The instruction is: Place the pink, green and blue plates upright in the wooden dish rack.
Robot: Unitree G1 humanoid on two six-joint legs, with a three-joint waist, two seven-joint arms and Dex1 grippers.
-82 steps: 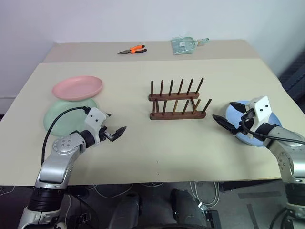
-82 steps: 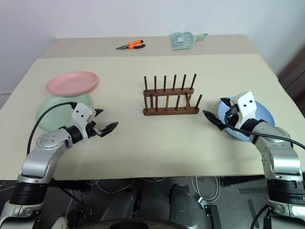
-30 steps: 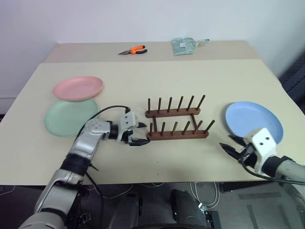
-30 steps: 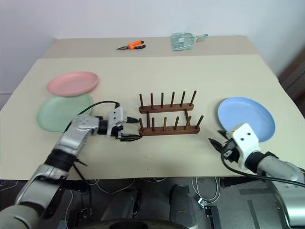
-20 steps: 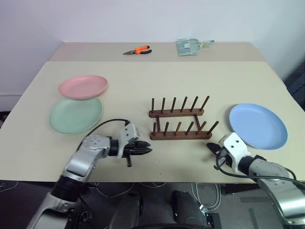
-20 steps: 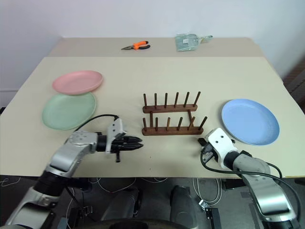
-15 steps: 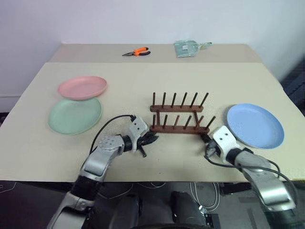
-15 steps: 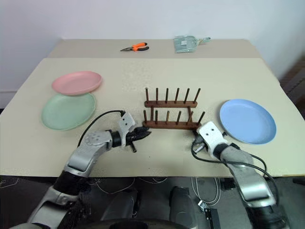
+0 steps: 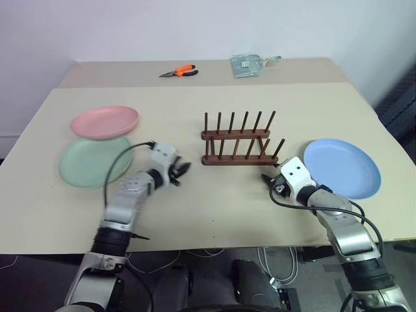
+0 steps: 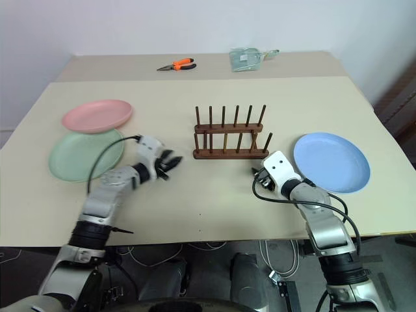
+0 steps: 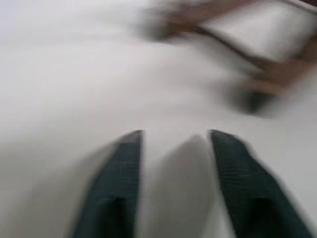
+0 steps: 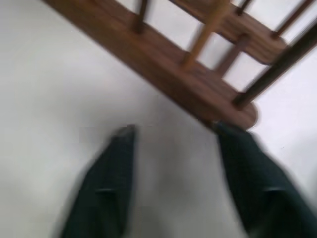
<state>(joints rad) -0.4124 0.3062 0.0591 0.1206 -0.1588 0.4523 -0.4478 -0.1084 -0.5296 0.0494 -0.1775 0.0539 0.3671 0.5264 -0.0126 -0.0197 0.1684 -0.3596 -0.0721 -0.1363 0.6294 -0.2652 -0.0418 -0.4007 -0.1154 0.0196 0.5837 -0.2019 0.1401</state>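
Left eye view: table (image 9: 214, 214) carried blue plate (image 9: 342, 167) at right, green plate (image 9: 88, 164) and pink plate (image 9: 104, 121) at left, all flat. Wooden dish rack (image 9: 237, 140) mid-table, unloaded. Left end effector (image 9: 178, 171) and right end effector (image 12: 173, 134) both spread apart, holding nothing; right one just beside rack's end.

Dark polished wooden dish rack (image 9: 238, 139), matt smooth plastic-looking blue plate (image 9: 342, 168), matt beige table (image 9: 208, 201)

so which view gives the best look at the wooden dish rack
The left eye view: the whole wooden dish rack stands in it, both base bars and all the pegs, mid-table. The right eye view shows much the same. The right wrist view catches a close, partial stretch of both bars. The left wrist view is too blurred to tell.
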